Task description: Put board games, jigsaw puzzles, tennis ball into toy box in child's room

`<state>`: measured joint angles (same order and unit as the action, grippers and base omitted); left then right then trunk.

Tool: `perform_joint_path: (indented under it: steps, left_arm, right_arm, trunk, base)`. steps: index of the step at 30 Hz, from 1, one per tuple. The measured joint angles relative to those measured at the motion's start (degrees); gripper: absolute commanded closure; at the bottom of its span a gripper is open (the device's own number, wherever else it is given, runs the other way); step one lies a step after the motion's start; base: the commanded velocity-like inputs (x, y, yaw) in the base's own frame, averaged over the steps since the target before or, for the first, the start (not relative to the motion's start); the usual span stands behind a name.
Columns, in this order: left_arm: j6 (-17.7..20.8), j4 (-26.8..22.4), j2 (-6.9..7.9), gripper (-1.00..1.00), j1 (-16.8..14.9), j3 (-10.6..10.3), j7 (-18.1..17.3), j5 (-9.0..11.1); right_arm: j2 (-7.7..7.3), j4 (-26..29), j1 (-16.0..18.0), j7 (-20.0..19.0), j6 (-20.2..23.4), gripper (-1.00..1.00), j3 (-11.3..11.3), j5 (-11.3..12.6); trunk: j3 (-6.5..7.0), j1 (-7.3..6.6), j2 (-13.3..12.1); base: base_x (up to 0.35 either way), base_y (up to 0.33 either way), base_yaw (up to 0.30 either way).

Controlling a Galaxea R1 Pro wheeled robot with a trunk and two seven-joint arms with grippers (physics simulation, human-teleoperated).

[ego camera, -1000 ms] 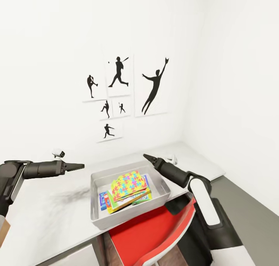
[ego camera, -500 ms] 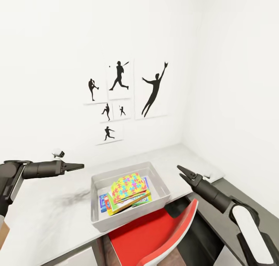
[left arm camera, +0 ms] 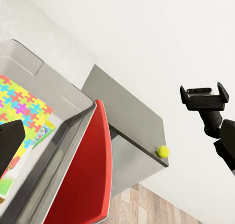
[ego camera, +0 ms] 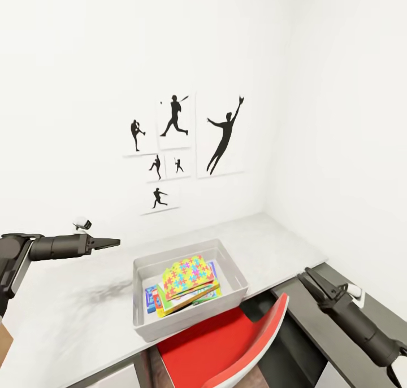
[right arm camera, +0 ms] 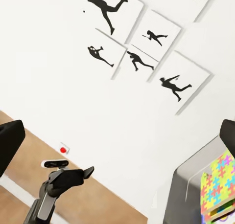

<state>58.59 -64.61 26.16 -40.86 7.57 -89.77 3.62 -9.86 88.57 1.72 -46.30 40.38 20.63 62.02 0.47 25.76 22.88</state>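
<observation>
Toys except tennis ball in toy box (ego camera: 234, 266)

Right gripper (ego camera: 310, 278) withdrawn from toy box (ego camera: 237, 275), now off-table.

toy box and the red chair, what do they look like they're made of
The toy box looks like moulded plastic, possibly metal: plain light grey, thin sloping walls, rounded rim, soft sheen. The red chair looks like hard glossy plastic: one smooth curved shell with a pale edge.

jigsaw puzzles (ego camera: 184, 274) atop board games (ego camera: 169, 297), in toy box (ego camera: 148, 322)
</observation>
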Motion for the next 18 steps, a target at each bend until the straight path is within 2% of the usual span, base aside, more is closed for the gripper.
perform_joint_path:
  steps: [8, 14, 18]
  left_arm:
    - [0.3, 0.0, 0.02, -1.00, 0.0, 0.0, 0.0, 0.0]
    - [0.4, 0.0, -0.04, -1.00, 0.0, 0.0, 0.0, 0.0]
    - [0.5, 0.0, -0.10, -1.00, 0.0, 0.0, 0.0, -0.1]
  right_arm:
    - [-0.28, -0.7, -0.7, -1.3, -1.0, -1.00, 0.7, -0.4]
    - [-0.36, -1.3, -1.0, -1.6, -0.8, -1.00, 3.9, -0.4]
    - [-0.27, -1.7, -1.0, -1.6, -0.9, -1.00, 5.2, -0.5]
  trunk:
    - [0.24, 0.00, 0.0]
    - [0.26, 0.00, 0.0]
    - [0.27, 0.00, 0.0]
  base:
    - [0.000, 0.000, 0.000]
    - [0.000, 0.000, 0.000]
    - [-0.005, 0.000, 0.000]
